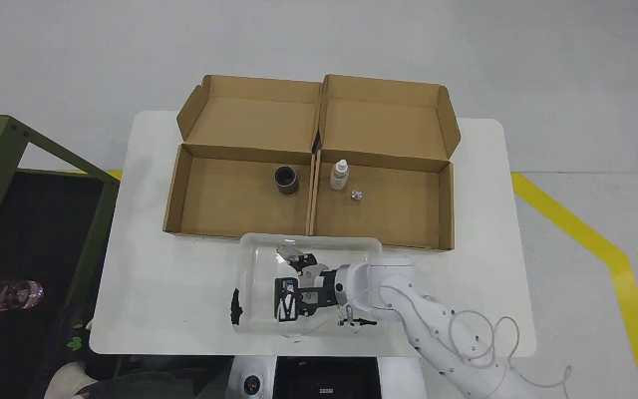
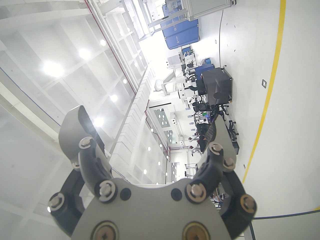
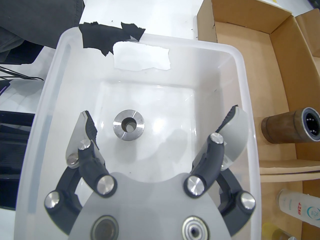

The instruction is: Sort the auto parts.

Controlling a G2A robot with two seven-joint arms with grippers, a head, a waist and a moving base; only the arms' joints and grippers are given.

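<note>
Right wrist view: right claw (image 3: 160,116) spread wide, above the clear bin (image 3: 240,58)
Shiny metal bushing (image 3: 128,125), round with a centre hole, sits on the bin floor just ahead of the claw, nearer one finger. Looks solid, heavy-ish and slick, so I'd pinch across its outer rim, square on.

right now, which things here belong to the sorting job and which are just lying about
Job: metal ring in clear bin; brown bearing in left box; white bottle, small metal part in right box; open right gripper.
Lying about: black tape, white label on bin.
</note>
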